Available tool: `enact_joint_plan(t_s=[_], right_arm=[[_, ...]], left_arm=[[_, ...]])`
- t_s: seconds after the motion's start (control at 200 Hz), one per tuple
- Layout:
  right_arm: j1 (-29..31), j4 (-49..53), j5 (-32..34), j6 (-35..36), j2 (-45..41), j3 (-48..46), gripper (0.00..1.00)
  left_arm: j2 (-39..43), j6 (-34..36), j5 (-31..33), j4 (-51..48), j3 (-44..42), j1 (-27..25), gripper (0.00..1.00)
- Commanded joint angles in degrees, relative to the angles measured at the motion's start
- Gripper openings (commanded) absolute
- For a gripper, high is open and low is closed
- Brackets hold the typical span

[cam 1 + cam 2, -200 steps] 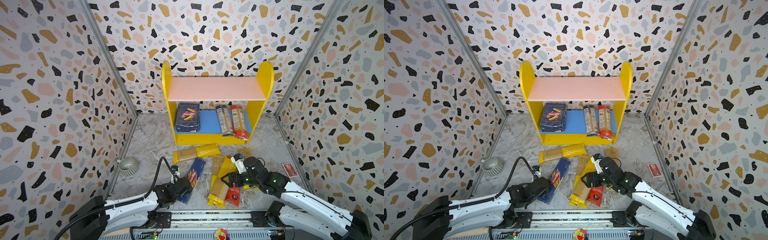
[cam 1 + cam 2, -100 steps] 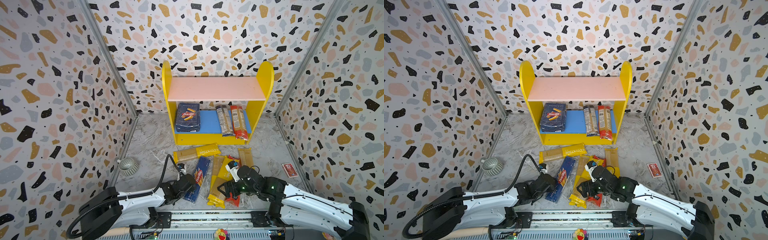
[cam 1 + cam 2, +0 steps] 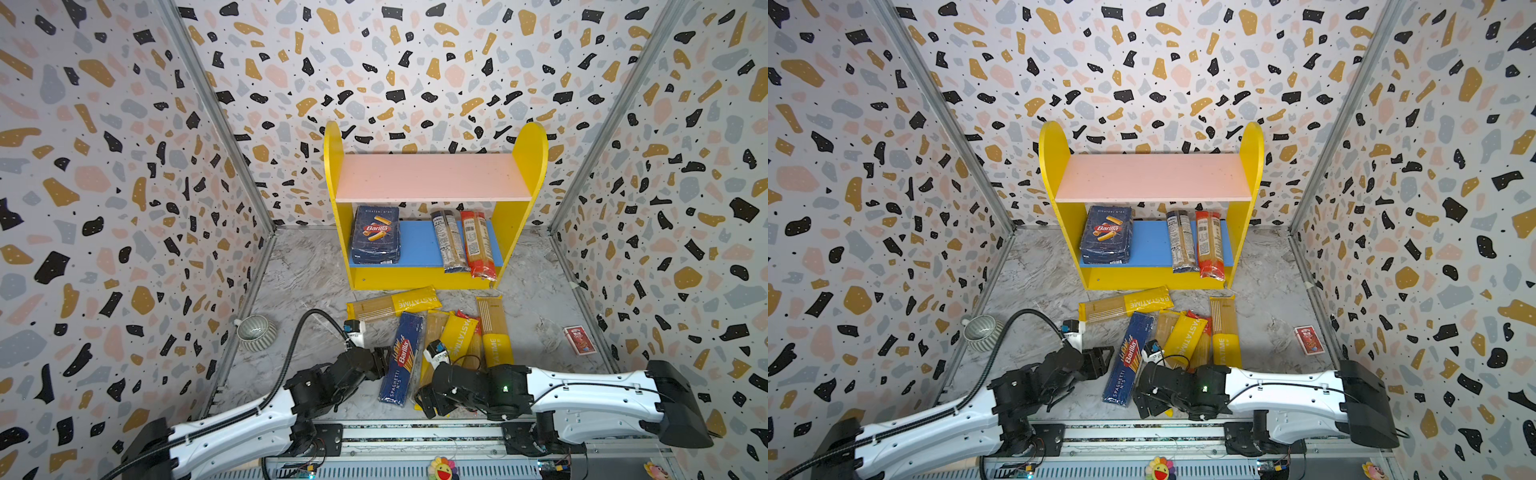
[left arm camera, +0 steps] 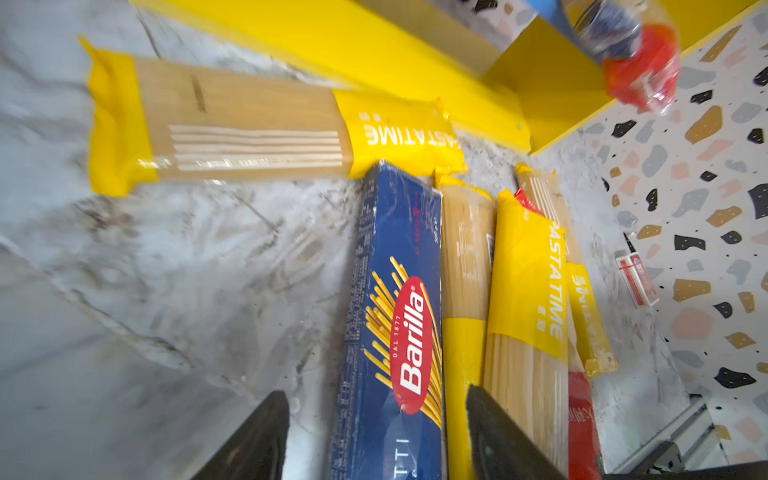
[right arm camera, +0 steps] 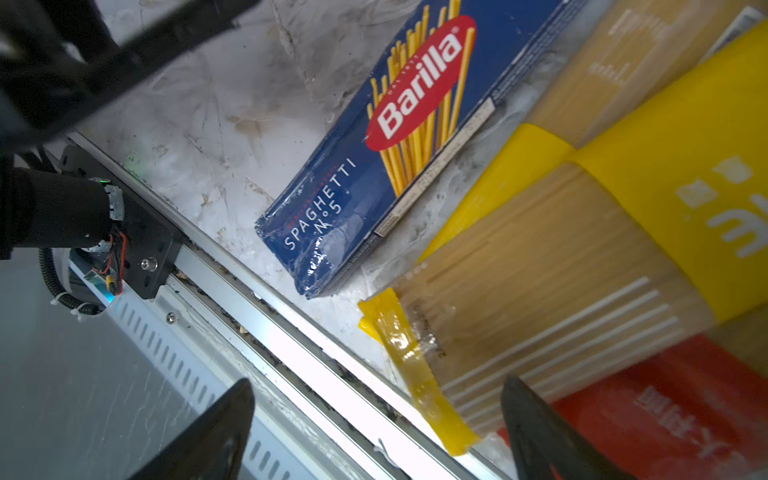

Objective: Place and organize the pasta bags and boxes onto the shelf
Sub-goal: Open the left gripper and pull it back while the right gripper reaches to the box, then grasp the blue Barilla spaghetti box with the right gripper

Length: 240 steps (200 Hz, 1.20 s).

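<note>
Ribbed grey bowl (image 3: 256, 332): upright on the grey marbled floor (image 3: 307, 266), at its left edge. Small red card pack (image 3: 579, 340): flat, near the floor's right edge.

So the shelf (image 3: 432, 276) is the little two-tier kind: yellow round-topped sides, pink top board left bare, blue bottom board. On the blue board, a wide dark blue rigatoni box (image 3: 376, 235) is kept at the left, and a clear bag (image 3: 449, 241) with a dark label and a red bag (image 3: 478, 243) are laid side by side at the right, ends poking over the front edge. The rest is spread on the tabletop (image 3: 316, 266) in front. One yellow bag (image 3: 392, 307) is laid crosswise. The long blue spaghetti box (image 3: 401, 359) is flat and slightly angled. Right beside it, more yellow bags (image 3: 461, 336) are piled, with a second red bag (image 5: 665, 407) tucked underneath.
</note>
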<state>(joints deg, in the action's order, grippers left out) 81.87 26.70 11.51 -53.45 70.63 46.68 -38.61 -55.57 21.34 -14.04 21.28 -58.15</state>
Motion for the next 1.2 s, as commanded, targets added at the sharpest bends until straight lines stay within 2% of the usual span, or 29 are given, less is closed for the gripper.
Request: enact_joint_plan(t_s=[0.0,0.065,0.12,0.355,0.596,0.861,1.196], right_arm=[[1.7,2.5,5.2,-2.9,6.7,6.1,0.93],[1.8,2.2,4.9,-3.3,10.9,8.7,0.94],[1.8,1.8,4.8,-3.7,14.1,10.8,0.94],[0.3,4.0,4.4,-5.5,24.9,18.3,0.94],[-2.5,3.2,3.0,-7.5,30.5,20.4,0.94],[-4.4,0.6,0.4,-7.5,35.1,20.8,0.94],[-4.7,0.0,-0.4,-8.8,36.0,22.0,0.94]], left_arm=[[6.7,0.0,6.0,-14.0,2.4,0.0,0.88],[10.0,-1.1,7.1,-17.6,3.1,-0.2,1.00],[12.0,-2.0,6.3,-17.0,2.7,-0.2,1.00],[14.9,-7.1,15.2,-24.9,7.8,-0.2,0.99],[15.8,-7.8,22.7,-31.2,14.6,-0.2,0.99],[16.4,-7.6,22.9,-31.5,14.8,-0.2,1.00],[18.4,-6.9,22.8,-31.4,15.2,-0.2,0.99]])
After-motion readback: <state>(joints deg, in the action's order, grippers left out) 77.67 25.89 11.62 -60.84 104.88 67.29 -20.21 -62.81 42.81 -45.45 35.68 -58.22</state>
